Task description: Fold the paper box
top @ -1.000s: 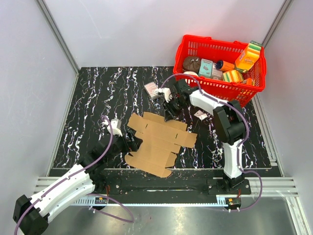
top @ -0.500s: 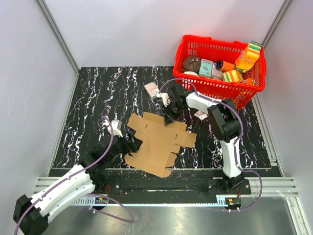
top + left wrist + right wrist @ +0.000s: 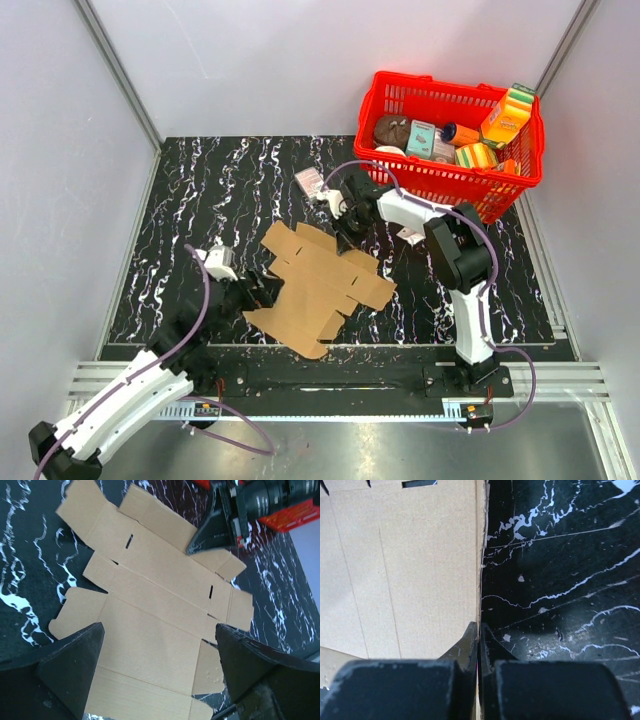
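Note:
The paper box (image 3: 318, 285) is a flat brown die-cut cardboard sheet lying on the black marbled table between both arms. My right gripper (image 3: 343, 243) sits at the sheet's far edge and is shut on it. In the right wrist view the cardboard edge (image 3: 405, 570) runs straight in between the closed fingers of that gripper (image 3: 479, 630). My left gripper (image 3: 262, 290) is at the sheet's near-left side, wide open. In the left wrist view that gripper (image 3: 159, 630) has its fingers spread over the paper box (image 3: 150, 610) and holds nothing, with the right gripper (image 3: 212, 530) at the far flap.
A red basket (image 3: 440, 182) with colourful grocery packs stands at the back right. A small white-and-pink carton (image 3: 309, 182) lies just behind the sheet. A small white scrap (image 3: 410, 236) lies under the right forearm. Grey walls close in three sides.
The right gripper has closed on the sheet's far edge. The sheet has shifted and turned slightly to the left. The left arm has drawn back to the left, still open.

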Controlling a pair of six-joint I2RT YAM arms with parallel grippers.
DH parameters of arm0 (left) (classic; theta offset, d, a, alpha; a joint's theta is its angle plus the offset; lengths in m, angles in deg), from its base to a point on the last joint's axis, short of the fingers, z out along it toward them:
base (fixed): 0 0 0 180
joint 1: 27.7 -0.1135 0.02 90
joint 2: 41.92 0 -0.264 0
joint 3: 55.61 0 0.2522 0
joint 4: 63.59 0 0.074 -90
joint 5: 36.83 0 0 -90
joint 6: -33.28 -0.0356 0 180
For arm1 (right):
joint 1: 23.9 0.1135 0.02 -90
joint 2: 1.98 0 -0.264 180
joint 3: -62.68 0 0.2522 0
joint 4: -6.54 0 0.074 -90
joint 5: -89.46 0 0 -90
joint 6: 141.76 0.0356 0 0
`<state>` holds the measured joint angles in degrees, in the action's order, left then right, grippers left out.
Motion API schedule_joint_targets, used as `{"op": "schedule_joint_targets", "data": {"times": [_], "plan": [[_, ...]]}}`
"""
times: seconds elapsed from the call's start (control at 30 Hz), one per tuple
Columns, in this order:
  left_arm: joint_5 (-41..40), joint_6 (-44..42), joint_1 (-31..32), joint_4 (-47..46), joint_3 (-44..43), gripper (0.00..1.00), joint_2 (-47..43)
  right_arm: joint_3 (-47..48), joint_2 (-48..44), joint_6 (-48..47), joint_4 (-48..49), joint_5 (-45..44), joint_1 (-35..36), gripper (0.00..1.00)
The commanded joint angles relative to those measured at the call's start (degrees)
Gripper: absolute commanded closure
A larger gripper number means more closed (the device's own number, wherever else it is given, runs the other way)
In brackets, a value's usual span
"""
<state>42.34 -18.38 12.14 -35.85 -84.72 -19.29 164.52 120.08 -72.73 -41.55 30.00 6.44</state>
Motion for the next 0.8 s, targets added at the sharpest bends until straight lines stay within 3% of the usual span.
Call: {"op": "schedule_joint_targets", "data": {"times": [0.0, 0.2, 0.47, 0.77], "plan": [[-6.92, -0.37, -0.20, 1.40, -4.23, 0.01, -3.82, -0.35, -6.74, 3.39, 2.06, -4.88, 0.94, 1.00], [-11.23, -0.82, -0.28, 2.28, -8.90, 0.01, -0.94, -5.18, -12.89, 8.31, 5.49, -8.74, 1.55, 1.00], [-12.99, 2.87, -0.37, -0.35, -9.43, 0.03, 2.68, -12.83, -19.31, 20.35, 11.29, -23.40, 1.91, 1.00], [-11.93, 4.81, -0.28, 2.01, -9.43, 0.05, 2.15, -9.94, -17.47, 31.42, 9.19, -32.46, 1.73, 1.00]]}}
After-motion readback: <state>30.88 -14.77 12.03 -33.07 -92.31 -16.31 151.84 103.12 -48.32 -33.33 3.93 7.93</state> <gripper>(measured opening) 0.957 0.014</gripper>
